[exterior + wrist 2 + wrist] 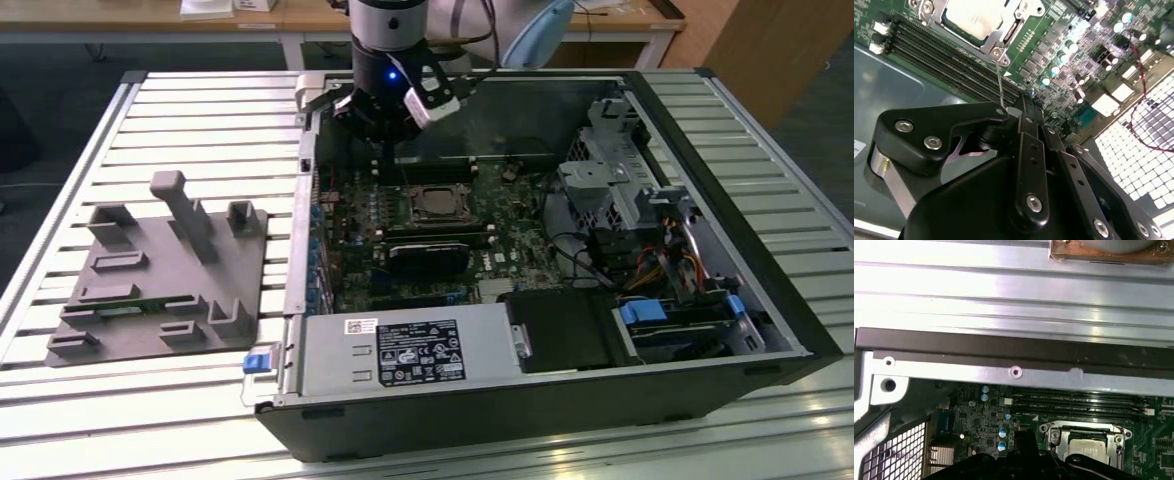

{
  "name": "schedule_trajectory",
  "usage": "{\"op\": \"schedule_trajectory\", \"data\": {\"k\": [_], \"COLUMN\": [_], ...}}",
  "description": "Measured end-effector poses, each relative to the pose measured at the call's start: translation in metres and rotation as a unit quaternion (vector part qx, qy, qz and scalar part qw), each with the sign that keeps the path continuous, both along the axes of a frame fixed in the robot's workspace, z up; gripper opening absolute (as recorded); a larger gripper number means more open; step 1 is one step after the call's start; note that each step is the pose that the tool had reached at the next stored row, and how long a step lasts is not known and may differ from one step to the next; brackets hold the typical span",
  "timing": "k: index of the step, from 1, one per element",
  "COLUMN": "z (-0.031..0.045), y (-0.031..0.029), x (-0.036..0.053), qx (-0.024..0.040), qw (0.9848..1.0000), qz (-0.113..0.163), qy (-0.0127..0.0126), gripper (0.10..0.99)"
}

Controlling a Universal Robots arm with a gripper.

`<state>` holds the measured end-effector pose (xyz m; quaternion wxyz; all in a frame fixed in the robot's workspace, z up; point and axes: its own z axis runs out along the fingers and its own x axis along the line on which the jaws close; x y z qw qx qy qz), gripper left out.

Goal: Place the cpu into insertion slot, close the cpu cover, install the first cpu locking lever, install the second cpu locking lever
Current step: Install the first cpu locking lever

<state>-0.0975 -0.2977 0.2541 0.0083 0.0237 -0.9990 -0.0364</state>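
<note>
The cpu (971, 17) lies in the insertion slot (434, 205) on the green motherboard, its silvery face showing through the window of the cpu cover (990, 45), which lies flat over it. In the first wrist view the cpu (1088, 442) sits under the same frame. A thin wire locking lever (999, 82) runs up from the socket's corner to the tip of my gripper (1021, 109). The gripper's fingers are shut together and its tip touches the lever's end. In the exterior view my gripper (387, 165) hangs inside the case, just behind the socket towards that view's left.
Black memory slots (949, 60) lie between the socket and the case wall (1014, 347). A black heat sink block (427, 255) sits in front of the socket. Drive cages and cables (641, 230) stand at the exterior view's right. A grey fixture (160, 270) rests on the slatted table.
</note>
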Motion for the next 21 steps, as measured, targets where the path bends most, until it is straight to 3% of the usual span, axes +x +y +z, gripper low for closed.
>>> {"op": "schedule_trajectory", "data": {"k": [7, 18, 20, 21], "z": [-0.0004, -0.0013, -0.0013, -0.0014], "y": [0.0010, 0.0018, 0.0017, 0.0015], "x": [0.0091, 0.0470, 0.0471, 0.0470], "qx": [0.0001, 0.0001, 0.0020, 0.0071], "qw": [1.0000, 1.0000, 1.0000, 1.0000], "qz": [0.000, 0.000, 0.000, 0.000], "qy": [0.0000, 0.0001, 0.0000, -0.0001], "gripper": [0.106, 0.106, 0.106, 0.106]}}
